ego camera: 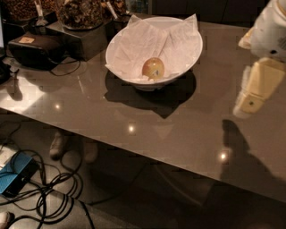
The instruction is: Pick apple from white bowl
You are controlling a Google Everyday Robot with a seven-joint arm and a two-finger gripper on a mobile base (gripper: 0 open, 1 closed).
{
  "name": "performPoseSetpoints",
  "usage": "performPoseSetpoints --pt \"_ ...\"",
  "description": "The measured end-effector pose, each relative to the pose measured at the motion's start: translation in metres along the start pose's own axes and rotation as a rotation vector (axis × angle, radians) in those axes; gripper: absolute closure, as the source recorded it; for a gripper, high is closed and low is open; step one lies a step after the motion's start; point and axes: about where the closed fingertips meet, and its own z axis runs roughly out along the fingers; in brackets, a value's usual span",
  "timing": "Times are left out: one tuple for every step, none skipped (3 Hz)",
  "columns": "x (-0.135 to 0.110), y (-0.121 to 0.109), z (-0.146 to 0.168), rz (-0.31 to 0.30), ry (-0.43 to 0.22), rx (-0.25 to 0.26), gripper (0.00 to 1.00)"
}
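On the floor at bottom L, a blue device (12,178) was seen among a tangle of black cables (50,197). Two pale shoe-like shapes (60,144) were made out just beyond, below the table's near edge. The table (147,138), glossy & grey-brown, was dotted w/ a few light spots.

At the R edge the gripper (250,97) was held above the tabletop. It was cream-coloured, w/ its tip pointed down & slightly L, and the white arm (270,29) was seen above it. It was fully open. Its shadow (239,143) was cast on the table nearer the front. The gripper was positioned well apart from the bowl, off to the bowl's R.

Farther back, approx. mid-table, the bowl (196,53) was set upright. It was lined w/ crumpled white napkins (143,44), and a dark shadow (152,96) was thrown toward the front. The apple (153,68) was found inside the bowl, resting on the napkins near the front wall, yellow-green w/ a red-orange blush, not touched by the gripper.

At far L a black device (35,48) w/ a cable was laid on the table. Beside it, at the back, dark containers (81,13) of brown snacks were stood on a black box (85,41)
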Motion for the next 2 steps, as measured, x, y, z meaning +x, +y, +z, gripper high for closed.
performPoseSetpoints --pt "-0.039 -0.036 0.003 0.050 0.026 -0.006 0.00" --pt "-0.060 -0.045 -0.002 0.037 -0.005 0.020 0.00"
